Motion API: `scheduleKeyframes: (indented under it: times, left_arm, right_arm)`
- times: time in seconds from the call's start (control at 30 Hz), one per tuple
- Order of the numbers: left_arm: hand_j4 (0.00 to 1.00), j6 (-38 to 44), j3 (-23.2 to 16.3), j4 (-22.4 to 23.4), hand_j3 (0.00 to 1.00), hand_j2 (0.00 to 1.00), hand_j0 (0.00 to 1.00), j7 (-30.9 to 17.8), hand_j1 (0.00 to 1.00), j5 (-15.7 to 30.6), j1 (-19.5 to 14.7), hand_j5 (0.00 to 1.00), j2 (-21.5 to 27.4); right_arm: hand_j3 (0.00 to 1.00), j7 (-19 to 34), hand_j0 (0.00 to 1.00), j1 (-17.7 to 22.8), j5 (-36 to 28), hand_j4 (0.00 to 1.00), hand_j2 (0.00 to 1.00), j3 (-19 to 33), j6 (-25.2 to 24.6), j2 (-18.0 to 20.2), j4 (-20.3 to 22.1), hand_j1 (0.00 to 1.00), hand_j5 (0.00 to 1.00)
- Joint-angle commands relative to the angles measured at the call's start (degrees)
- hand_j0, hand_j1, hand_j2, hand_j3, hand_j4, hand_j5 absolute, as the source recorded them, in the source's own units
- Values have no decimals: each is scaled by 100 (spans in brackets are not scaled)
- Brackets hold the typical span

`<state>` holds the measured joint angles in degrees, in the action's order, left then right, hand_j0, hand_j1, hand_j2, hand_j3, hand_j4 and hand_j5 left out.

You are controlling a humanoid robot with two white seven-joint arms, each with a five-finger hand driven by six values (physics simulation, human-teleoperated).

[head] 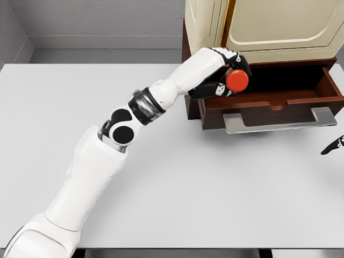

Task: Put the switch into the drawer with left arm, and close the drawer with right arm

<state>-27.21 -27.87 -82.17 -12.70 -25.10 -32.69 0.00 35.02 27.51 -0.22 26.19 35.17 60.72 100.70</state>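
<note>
Over the open drawer's left end, at about 1 o'clock in the head view, sits the switch [237, 79], red and round, gripped in the curled dark fingers [216, 89] of the left hand [228, 75]. Left arm reaches in from 7 o'clock across the white worktop [226, 183]. Drawer [279, 99] stands pulled out, dark wood, with a grey handle [277, 121] on its front. Cream cabinet [258, 27] rises above it. Right hand [334, 146] shows only dark fingertips at 3 o'clock; cannot tell its state.

Red round switch [237, 80] over open dark-wood drawer [279, 99], held up
</note>
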Motion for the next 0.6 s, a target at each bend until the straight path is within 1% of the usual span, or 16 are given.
scheduleKeyframes:
  times: [0.0, 0.1, 0.4, 0.57]
  left_arm:
    - [38, 5, -17, 35, 38, 38, 38, 4, 38, -65, -9, 38, 0]
    - [38, 5, -17, 35, 38, 38, 38, 4, 38, -145, -18, 38, 0]
    - [38, -4, -8, 263, 38, 38, 38, 4, 38, -268, -264, 38, 0]
    - [39, -4, -8, 290, 39, 39, 39, 4, 39, -268, -273, 39, 0]
  right_arm:
    - [67, -2, 67, 0, -39, 67, 67, 0, -17, 18, 2, 67, 67]
    - [67, -2, 67, 0, -39, 67, 67, -9, -17, 18, 2, 67, 67]
    - [67, -2, 67, 0, -39, 67, 67, -9, -17, 18, 2, 67, 67]
    - [67, -2, 67, 0, -39, 67, 67, -9, -17, 10, 2, 67, 67]
